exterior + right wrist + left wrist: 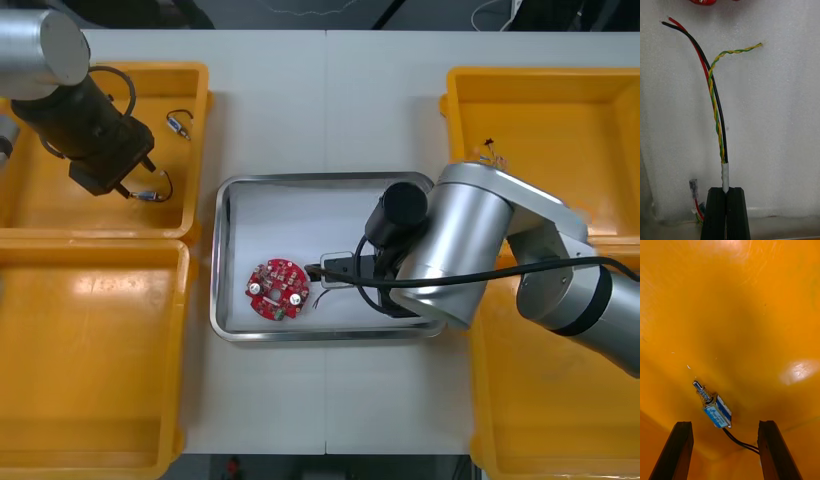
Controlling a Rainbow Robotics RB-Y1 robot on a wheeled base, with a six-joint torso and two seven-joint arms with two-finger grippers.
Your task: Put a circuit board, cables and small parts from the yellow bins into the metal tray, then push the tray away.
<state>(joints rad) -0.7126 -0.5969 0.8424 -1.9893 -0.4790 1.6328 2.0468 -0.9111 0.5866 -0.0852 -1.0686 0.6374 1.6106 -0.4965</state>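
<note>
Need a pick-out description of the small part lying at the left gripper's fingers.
Start at the far yellow bin on the robot's left, where the open left gripper hangs. The small metal part lies at its fingertips: blue-labelled body, spring end, black leads. The other small metal part lies apart, nearer the bin's far wall.

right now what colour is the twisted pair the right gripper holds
Twisted pair: yellow and green, best in right wrist view.
</note>
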